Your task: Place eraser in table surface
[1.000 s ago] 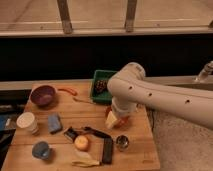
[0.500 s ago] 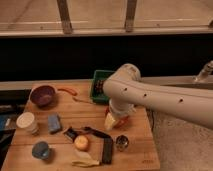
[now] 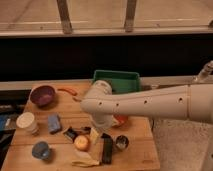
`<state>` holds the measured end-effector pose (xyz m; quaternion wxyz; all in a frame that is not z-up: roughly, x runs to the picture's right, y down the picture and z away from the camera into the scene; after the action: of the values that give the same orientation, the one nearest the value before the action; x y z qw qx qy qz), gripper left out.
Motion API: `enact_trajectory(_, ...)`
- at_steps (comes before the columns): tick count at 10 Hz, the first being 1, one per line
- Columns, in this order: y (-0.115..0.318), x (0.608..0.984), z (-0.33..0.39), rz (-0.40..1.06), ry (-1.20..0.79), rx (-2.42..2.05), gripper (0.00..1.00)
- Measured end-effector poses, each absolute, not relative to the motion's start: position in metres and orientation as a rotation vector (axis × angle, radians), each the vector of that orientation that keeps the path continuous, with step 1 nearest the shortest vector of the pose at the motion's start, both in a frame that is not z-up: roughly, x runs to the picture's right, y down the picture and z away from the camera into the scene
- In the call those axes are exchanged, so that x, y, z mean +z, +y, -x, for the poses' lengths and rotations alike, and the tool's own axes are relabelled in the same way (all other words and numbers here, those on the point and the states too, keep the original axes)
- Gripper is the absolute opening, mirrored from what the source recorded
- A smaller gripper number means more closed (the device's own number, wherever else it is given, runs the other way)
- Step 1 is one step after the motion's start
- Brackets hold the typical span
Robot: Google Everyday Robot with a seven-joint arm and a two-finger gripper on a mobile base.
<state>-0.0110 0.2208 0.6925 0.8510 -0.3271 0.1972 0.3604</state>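
The eraser (image 3: 106,148), a flat black oblong block, lies on the light-brown wooden table surface (image 3: 142,150) near the front edge, between an orange fruit (image 3: 81,143) and a small metal cup (image 3: 121,142). My gripper (image 3: 98,132) hangs from the end of the white arm (image 3: 150,105), just above and behind the eraser's far end. The arm's bulk hides most of the gripper. Nothing shows in its grasp.
A green tray (image 3: 116,80) stands at the back. An orange bowl (image 3: 121,120) is partly hidden behind the arm. A purple bowl (image 3: 42,95), white cup (image 3: 26,121), blue sponge (image 3: 54,123), blue cup (image 3: 41,150), black-handled utensil (image 3: 74,132) and banana (image 3: 85,162) lie to the left and front.
The arm's wrist end has swung left and a little toward the front. The eraser and the other objects have stayed where they were.
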Motion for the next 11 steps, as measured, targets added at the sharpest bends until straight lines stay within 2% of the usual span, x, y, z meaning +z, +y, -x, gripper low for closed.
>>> enact_trajectory(5, 0.249, 0.724, 0.015, 0.746, 0.508, 0.718, 0.8)
enact_trajectory(11, 0.274, 0.765, -0.021, 0.824, 0.587, 0.811, 0.8)
